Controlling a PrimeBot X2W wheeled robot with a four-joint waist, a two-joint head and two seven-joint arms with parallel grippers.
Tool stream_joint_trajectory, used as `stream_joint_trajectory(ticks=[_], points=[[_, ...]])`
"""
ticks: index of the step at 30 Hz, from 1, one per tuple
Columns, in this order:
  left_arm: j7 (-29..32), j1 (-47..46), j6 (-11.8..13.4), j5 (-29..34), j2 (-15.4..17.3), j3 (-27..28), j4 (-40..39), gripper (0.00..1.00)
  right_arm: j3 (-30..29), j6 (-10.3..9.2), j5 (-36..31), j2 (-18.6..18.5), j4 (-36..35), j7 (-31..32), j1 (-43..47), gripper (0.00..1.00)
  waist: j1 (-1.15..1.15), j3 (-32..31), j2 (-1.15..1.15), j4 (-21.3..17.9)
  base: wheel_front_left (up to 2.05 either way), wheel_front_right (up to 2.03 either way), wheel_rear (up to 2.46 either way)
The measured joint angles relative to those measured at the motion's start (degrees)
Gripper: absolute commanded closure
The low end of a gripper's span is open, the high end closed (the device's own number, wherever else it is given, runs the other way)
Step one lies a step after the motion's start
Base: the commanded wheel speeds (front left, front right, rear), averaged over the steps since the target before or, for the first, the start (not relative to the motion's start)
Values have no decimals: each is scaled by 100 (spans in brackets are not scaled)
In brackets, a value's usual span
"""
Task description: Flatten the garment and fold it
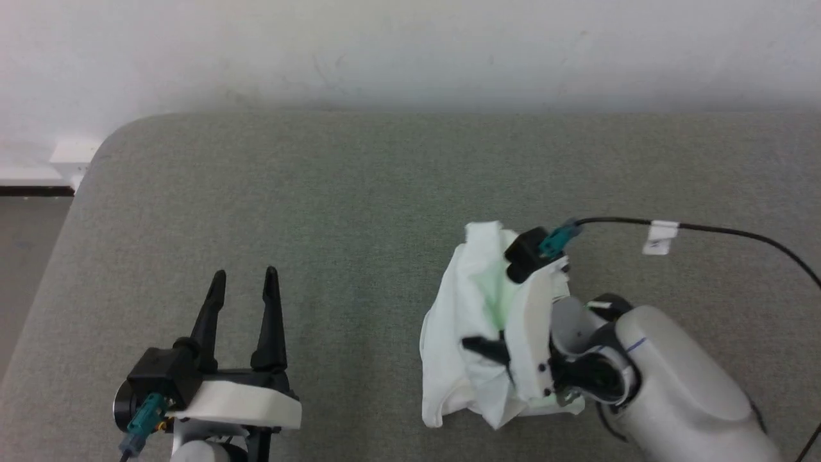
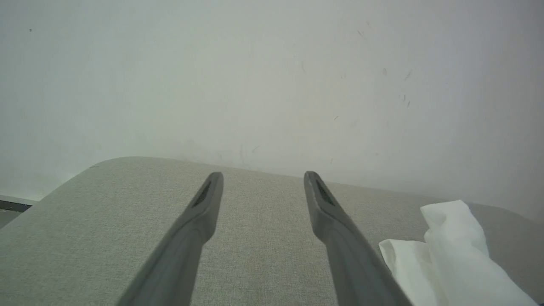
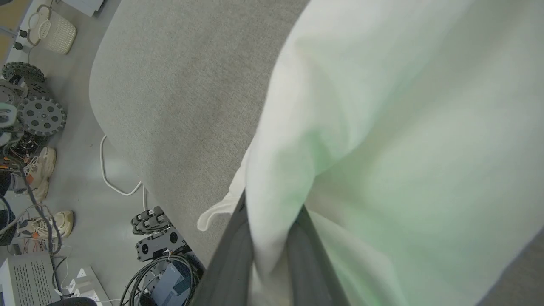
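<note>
Clamping on a fold of the garment (image 1: 462, 301), the right tool (image 3: 272, 212) has white cloth pinched between its two dark fingers. The right wrist view shows it plainly: fabric is bunched in the narrow gap and billows up past the tips. From the head view, the shirt is a crumpled heap on the right half of the grey worktop (image 1: 321, 192), towards the near edge, with the right wrist tucked in against it from the right.

Over on the other side, the left tool (image 1: 245, 273) is over bare worktop, fingers spread wide with nothing between them, pointing at the white wall (image 1: 410, 51). It's well apart from the heap, and its own camera catches just a white edge of cloth at lower right.

A black cable (image 1: 737, 232) with a white tag (image 1: 660, 237) arcs away from the right wrist. Past the worktop's rounded corner, the right wrist view picks out pale shoes (image 3: 55, 223) and grey wheels (image 3: 40, 114) on the floor (image 3: 85, 178).
</note>
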Motion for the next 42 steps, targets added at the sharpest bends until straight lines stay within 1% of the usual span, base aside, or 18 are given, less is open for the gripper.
stream_joint_trajectory(ticks=[1,2,3,4,8,11,15,18,20,23,27,33,36,38,42], points=[[0,-24,-26,-2,-7,-4,13,0,68,0,2,78,104,-8,-2,100,0,19,0,29,0,0,0],[0,-49,-29,-2,-8,-10,21,0,144,0,-1,134,207,-46,-3,82,0,40,0,53,0,0,0],[0,-66,-30,-2,-10,-11,25,0,214,0,-31,167,286,-147,-8,31,0,64,0,75,0,0,0],[0,-76,-31,-2,-13,-14,37,0,221,0,-59,211,370,-313,-14,0,0,89,0,96,0,0,0],[0,-94,-36,-2,-23,12,63,0,363,0,-62,292,443,-926,-112,0,0,181,0,145,0,0,0],[0,-95,-36,-1,-29,42,75,0,625,0,-91,214,271,-1321,-221,0,1,202,0,129,0,0,0],[0,-94,-36,7,-46,48,96,0,923,0,-492,-147,-122,-2062,-274,0,1,157,0,74,0,0,0],[0,-93,-35,8,-53,64,93,0,937,0,-929,-438,-445,-2791,-246,0,0,102,0,13,0,0,0],[0,-92,-34,9,-54,93,91,0,721,0,-1316,-570,-616,-3353,-163,0,0,70,0,-39,0,0,0],[0,-87,-13,59,-62,137,71,0,122,0,-1759,-642,-804,-4062,181,0,0,19,0,-118,0,0,0],[0,-53,51,111,-65,245,13,0,-832,0,-2120,-613,-1021,-4535,869,0,0,-47,0,-222,0,0,0],[0,53,134,168,-71,403,-55,0,-2249,0,-2176,-556,-1241,-4541,1750,0,0,-123,0,-354,0,0,0],[0,100,181,211,-69,515,-64,0,-2853,0,-1897,-557,-1227,-4295,2015,0,0,-132,0,-389,0,0,0],[0,104,192,254,-68,557,-98,0,-3201,0,-1558,-548,-1159,-3972,2146,0,0,-116,0,-387,0,0,0],[0,124,192,364,-52,617,-146,0,-3737,0,-546,-561,-825,-2939,2215,0,0,-39,0,-360,0,0,0]])
